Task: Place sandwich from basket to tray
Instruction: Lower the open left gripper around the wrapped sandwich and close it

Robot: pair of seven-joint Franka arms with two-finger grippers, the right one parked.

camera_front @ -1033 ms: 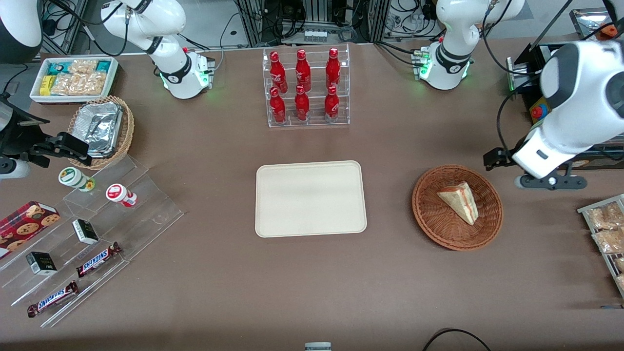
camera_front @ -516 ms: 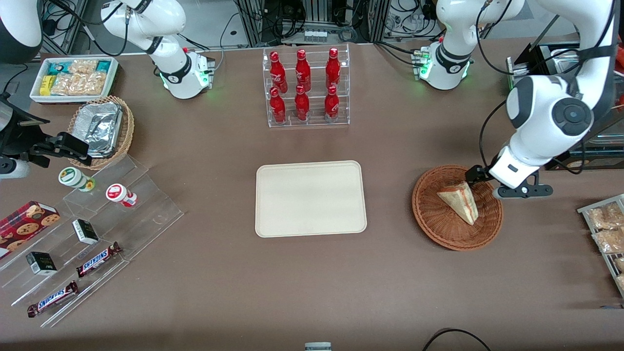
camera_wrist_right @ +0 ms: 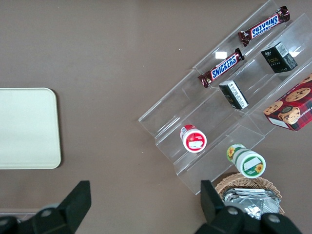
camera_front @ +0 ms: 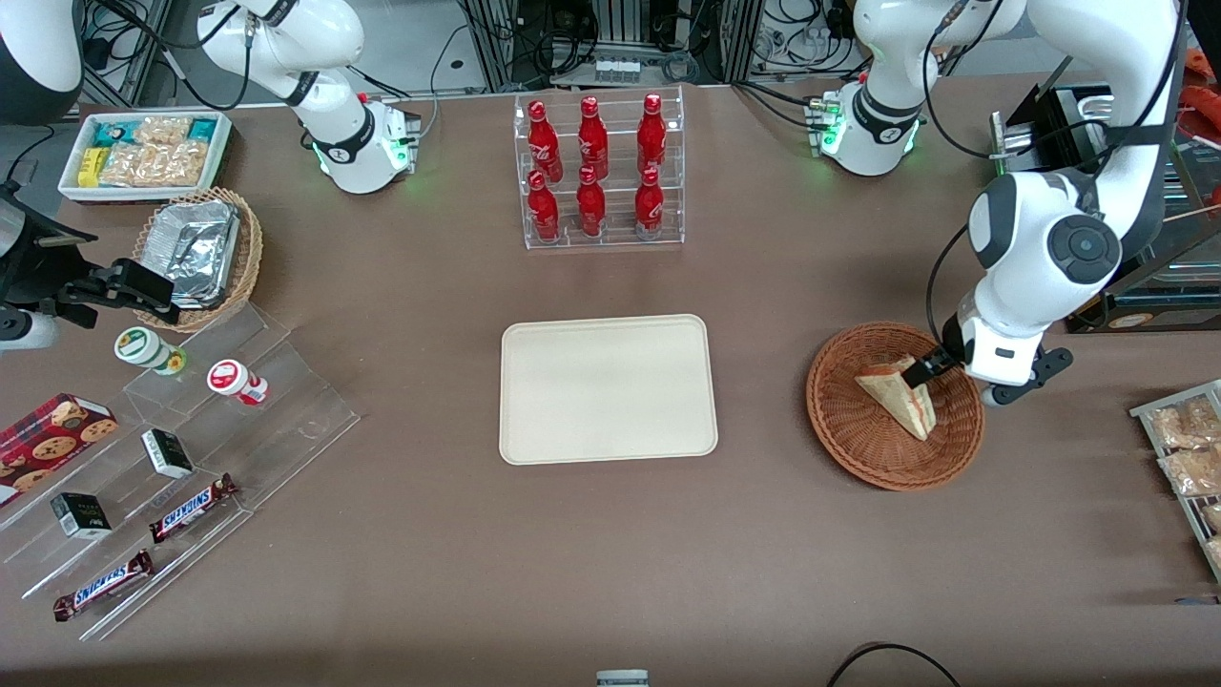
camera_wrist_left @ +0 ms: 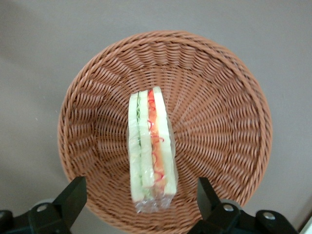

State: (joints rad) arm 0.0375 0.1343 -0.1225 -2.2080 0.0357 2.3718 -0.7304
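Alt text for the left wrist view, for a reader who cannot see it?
A wrapped sandwich lies on its edge in a round wicker basket, filling layers facing the camera. The left arm's open tool hangs above it, one finger at each side of the sandwich's near end. Brown table surrounds the basket.

Glossy white rounded arm segments, grey joint caps, black cables looping along them, green lights at the bases, hand (camera_wrist_left: 139,207) with seemingly black fingers (camera_wrist_left: 73,195)

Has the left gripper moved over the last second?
Yes. The gripper has come down to hang over the wicker basket, open, straddling the sandwich.
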